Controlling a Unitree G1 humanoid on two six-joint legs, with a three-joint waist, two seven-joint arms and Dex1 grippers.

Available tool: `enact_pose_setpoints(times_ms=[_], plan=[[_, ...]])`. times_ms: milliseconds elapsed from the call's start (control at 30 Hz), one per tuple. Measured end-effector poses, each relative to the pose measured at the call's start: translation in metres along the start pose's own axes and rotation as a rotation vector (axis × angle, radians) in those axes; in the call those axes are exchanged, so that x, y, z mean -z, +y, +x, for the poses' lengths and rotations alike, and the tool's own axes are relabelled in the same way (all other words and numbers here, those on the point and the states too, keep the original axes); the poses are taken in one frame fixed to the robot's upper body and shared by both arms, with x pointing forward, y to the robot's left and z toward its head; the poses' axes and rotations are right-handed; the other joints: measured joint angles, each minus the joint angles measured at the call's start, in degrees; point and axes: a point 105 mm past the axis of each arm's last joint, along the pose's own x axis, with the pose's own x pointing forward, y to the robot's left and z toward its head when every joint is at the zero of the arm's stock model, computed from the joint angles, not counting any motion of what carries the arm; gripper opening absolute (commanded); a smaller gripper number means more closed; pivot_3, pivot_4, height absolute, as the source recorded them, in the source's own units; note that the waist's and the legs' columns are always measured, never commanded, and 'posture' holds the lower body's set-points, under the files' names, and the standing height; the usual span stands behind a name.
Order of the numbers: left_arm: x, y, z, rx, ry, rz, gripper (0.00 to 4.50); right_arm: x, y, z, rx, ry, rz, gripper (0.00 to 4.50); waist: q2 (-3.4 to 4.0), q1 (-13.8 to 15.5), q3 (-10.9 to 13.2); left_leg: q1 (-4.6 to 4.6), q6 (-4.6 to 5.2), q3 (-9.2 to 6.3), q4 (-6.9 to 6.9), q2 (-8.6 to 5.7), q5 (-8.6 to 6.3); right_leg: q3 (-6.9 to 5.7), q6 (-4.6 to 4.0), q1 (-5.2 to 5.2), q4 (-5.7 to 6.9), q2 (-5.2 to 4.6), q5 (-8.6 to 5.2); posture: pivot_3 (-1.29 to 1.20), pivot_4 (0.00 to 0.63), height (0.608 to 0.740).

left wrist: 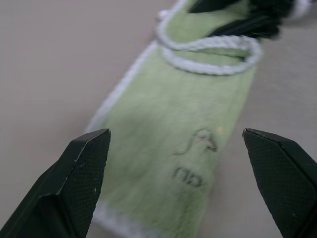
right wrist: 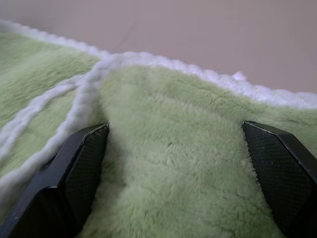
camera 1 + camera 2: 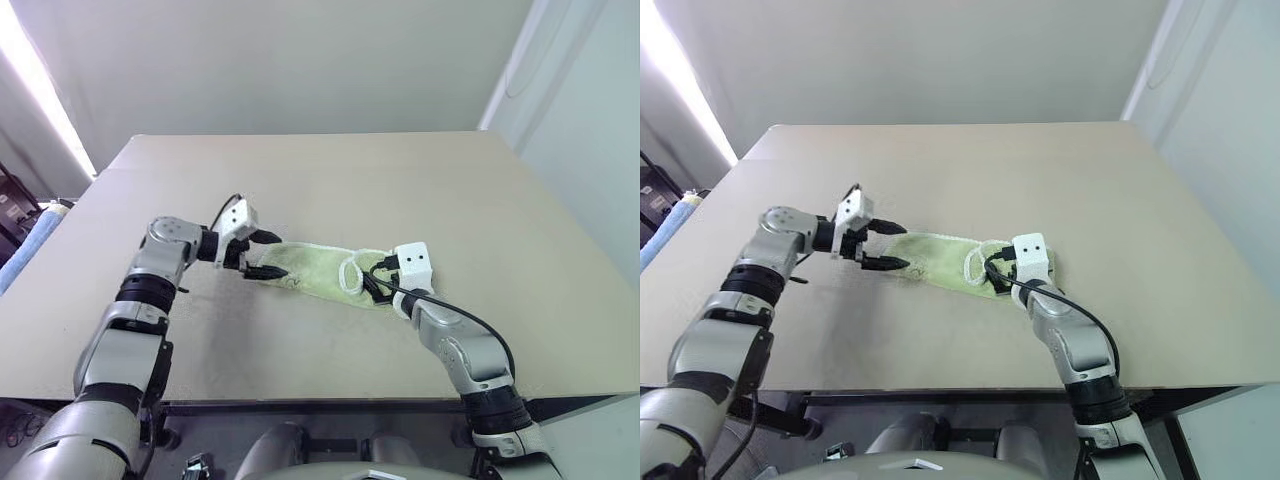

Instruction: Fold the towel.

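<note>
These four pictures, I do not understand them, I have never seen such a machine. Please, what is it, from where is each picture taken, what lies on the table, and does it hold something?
It is a humanoid robot with two arms, each ending in a hand of two black fingers. The two wide pictures come from a camera pair on its head, looking down over its arms. The two close pictures come from cameras on its wrists, looking along the fingers.

On the beige table lies one light green towel with white edging, already in a long narrow strip. The left hand is open at one end of it, and the right hand is open over the other end. In the right wrist picture the fingers rest against the cloth, but nothing is gripped.
</note>
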Motion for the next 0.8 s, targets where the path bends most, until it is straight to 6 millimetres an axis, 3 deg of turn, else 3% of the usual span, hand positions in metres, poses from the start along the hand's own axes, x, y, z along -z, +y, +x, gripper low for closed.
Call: enact_pose_setpoints(times_ms=[167, 333, 600, 800], plan=[[-0.006, 0.018, -0.014, -0.093, 0.001, -0.174, 4.50, -0.031, 0.004, -0.010, -0.087, -0.099, 0.127, 4.46, 0.01, 0.0, 0.0, -0.01, 0.00, -0.03, -0.01, 0.00, 0.00, -0.01, 0.03, -0.02, 0.01, 0.01, 0.01, 0.00, 0.000, 0.706], [0.014, 0.023, -0.020, -0.154, 0.063, -0.409, 4.50, -0.068, 0.001, -0.022, -0.130, -0.206, 0.209, 4.46, 0.01, 0.0, 0.0, -0.01, 0.00, -0.06, -0.03, 0.00, 0.00, -0.03, 0.05, -0.03, 0.01, 0.02, 0.02, 0.00, 0.000, 0.706], [0.039, 0.013, -0.010, -0.179, 0.146, -0.747, 4.50, -0.066, 0.008, -0.021, -0.165, -0.142, 0.359, 4.46, -0.01, 0.1, 0.0, -0.02, -0.01, -0.06, -0.05, 0.00, 0.00, -0.03, 0.05, -0.04, 0.01, 0.00, 0.03, 0.00, 0.000, 0.706], [0.042, 0.002, 0.000, -0.144, 0.170, -0.859, 4.50, -0.062, 0.007, -0.021, -0.152, -0.106, 0.414, 4.46, -0.01, 0.0, 0.0, -0.02, -0.01, -0.06, -0.07, 0.00, -0.01, -0.03, 0.05, -0.05, 0.01, -0.03, 0.03, 0.00, 0.000, 0.706]])
